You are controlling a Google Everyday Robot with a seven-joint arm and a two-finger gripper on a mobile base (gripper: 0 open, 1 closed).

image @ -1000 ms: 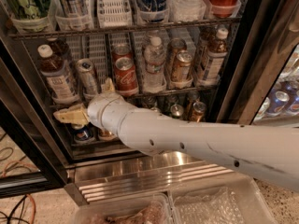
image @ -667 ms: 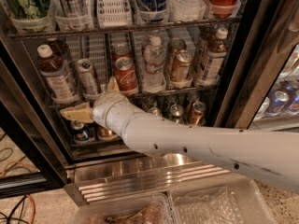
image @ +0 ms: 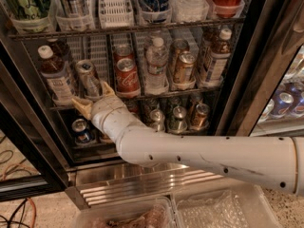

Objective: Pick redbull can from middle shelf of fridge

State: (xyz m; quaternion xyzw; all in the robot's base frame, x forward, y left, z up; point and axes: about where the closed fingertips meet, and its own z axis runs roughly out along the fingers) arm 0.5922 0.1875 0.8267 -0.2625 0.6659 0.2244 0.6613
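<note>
- Across the whole view stands the fridge [image: 266, 56], its door open and its ribbed steel base low in front.
- Reaching in from the right, the white arm [image: 213, 156] runs leftward and bends up toward the left end of the racks.
- Along the middle shelf [image: 161, 95] stand a white-capped brown bottle [image: 54, 75] at far left, a red cola can [image: 126, 75] and a water bottle [image: 156, 65] further right.
- Between bottle and cola can is the redbull can [image: 88, 77], slim and silver, its long axis roughly upright with the top leaning slightly left.
- At the shelf's front edge, the gripper [image: 90, 93] sits just below the can's base, released, its tan fingers [image: 80, 104] splayed to either side.
- The can lies up and slightly inward from the gripper, so the coming move looks like a short push upward and in, bringing the fingers around the can's lower body before they clamp.
</note>
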